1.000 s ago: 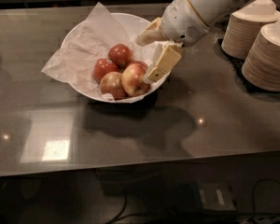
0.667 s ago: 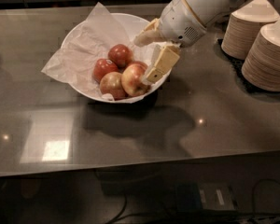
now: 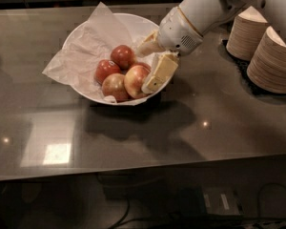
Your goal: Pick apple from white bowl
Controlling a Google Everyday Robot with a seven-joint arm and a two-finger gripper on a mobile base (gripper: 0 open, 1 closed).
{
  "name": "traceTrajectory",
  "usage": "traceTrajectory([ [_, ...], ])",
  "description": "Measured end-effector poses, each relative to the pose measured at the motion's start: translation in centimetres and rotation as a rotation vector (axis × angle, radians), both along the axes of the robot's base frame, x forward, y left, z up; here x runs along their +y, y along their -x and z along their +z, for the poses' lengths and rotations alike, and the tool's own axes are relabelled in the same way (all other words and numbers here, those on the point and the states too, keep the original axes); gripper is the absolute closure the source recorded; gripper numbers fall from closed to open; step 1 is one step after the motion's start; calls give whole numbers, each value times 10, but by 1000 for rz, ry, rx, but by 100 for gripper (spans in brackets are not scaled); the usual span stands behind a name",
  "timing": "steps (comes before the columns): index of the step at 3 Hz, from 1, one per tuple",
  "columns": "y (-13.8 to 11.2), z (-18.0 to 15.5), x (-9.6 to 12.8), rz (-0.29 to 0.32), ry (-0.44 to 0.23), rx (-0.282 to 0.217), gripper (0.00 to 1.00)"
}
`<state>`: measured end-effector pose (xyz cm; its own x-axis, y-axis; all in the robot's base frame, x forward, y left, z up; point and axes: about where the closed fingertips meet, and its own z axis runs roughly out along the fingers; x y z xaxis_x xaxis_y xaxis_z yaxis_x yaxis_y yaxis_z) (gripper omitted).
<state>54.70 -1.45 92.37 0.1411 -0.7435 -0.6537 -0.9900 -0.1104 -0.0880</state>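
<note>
the gripper point(image 3: 144, 68) has slipped a little lower and further left than it was a second ago, deeper over the bowl's right side, while the fruit and the bowl lie as they did. the dark glossy table point(image 3: 229, 128) fills most of the view, with pale reflections on its near left part. the white arm point(image 3: 205, 8) reaches in from the upper right corner and slants down toward the middle. at the right edge stand two stacks of cream paper bowls point(image 3: 274, 63), well apart from the fruit. the white bowl point(image 3: 138, 25) sits left of centre on the table, lined with crumpled white paper point(image 3: 86, 56) that spills over its left rim. the claw is spread, its fingers apart and closed on nothing: one cream finger points into the bowl at the back, the other hangs at the bowl's right rim (its tip is right against the fruit, though actual contact is hard to judge). the apple point(image 3: 136, 80), red-orange with pale yellow patches, lies in the front right of the bowl, just left of that nearer finger. a duller, browner apple point(image 3: 114, 86) touches it on the left, and two smaller dark red apples point(image 3: 123, 56) and a third, mostly hidden red one rest behind them.
</note>
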Motion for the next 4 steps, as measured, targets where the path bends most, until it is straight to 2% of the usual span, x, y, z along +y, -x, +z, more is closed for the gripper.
traceTrajectory([
  [2, 2, -18, 8, 5, 16, 53, 28],
  [3, 2, -23, 9, 2, 19, 66, 33],
  [4, 2, -24, 9, 0, 20, 68, 49],
])
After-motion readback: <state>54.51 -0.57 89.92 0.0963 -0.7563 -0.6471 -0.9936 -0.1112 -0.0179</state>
